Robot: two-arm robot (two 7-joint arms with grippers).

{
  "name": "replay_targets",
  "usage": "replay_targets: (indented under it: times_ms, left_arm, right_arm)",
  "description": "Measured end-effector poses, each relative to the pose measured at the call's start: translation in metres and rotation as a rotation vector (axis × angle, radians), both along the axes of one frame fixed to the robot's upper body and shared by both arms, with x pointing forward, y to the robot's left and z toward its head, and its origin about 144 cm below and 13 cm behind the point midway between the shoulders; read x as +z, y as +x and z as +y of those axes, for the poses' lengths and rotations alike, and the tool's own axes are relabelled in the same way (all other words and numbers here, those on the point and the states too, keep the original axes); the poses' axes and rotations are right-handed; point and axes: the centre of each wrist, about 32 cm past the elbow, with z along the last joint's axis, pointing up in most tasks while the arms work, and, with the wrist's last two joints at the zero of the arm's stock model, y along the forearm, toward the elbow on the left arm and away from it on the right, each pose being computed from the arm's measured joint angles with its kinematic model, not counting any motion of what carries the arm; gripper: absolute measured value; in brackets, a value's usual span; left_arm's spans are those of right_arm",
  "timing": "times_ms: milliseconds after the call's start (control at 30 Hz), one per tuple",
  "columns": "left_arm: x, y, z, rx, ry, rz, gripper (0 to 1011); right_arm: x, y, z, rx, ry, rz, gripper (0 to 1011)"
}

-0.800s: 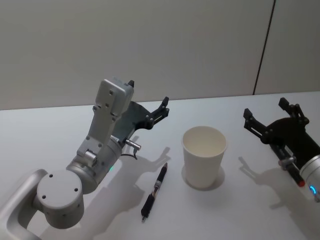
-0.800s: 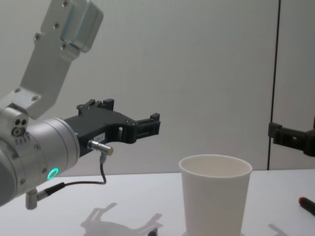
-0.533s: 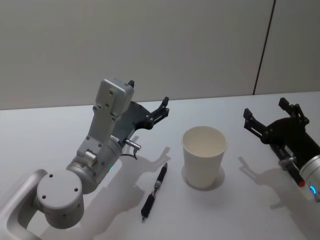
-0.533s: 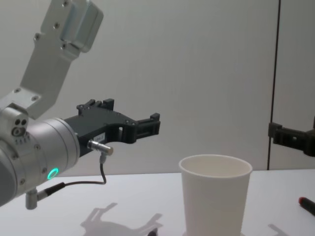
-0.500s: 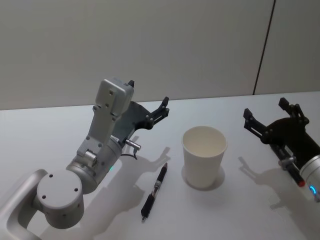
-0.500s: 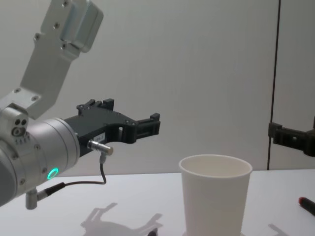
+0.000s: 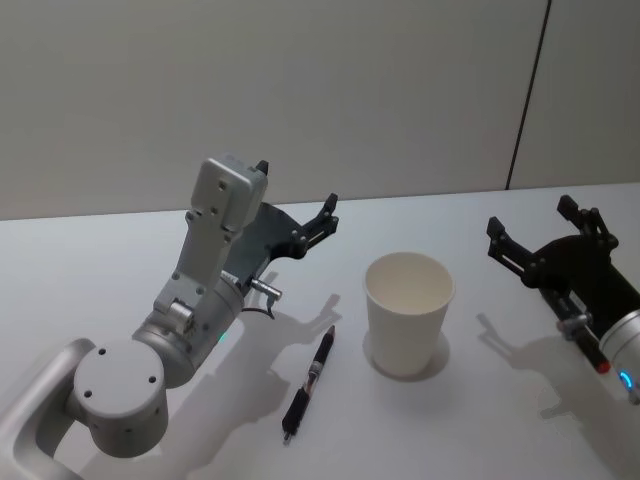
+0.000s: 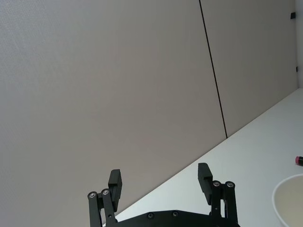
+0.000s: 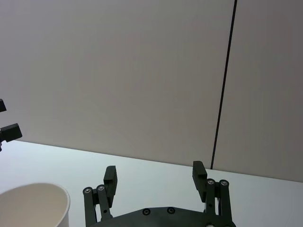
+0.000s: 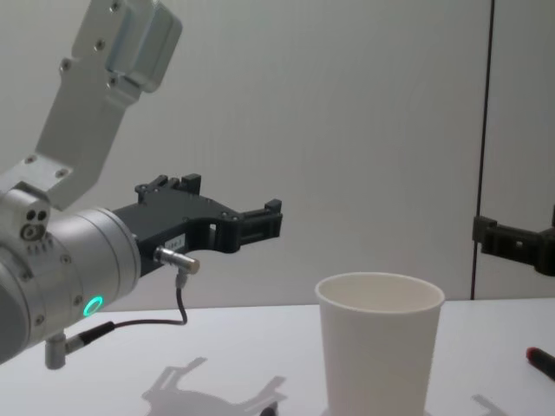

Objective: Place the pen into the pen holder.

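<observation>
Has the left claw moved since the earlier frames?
No. In the head view the left claw hangs open at the same offset from the pen holder as before.

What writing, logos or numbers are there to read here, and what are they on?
None can be read.
Pale sticker on the left claw: too small to read.
Cup: plain white, no print.
Pen: no legible marking.
</observation>
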Motion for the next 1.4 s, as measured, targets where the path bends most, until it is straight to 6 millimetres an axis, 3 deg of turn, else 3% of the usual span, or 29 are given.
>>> replay_targets:
  times_ms: [1400]
  left_arm:
    - [0.0,0.0,0.0,0.0,0.0,0.0,1001]
  right_arm:
    - [0.0,0.0,0.0,0.0,0.0,0.0,1002]
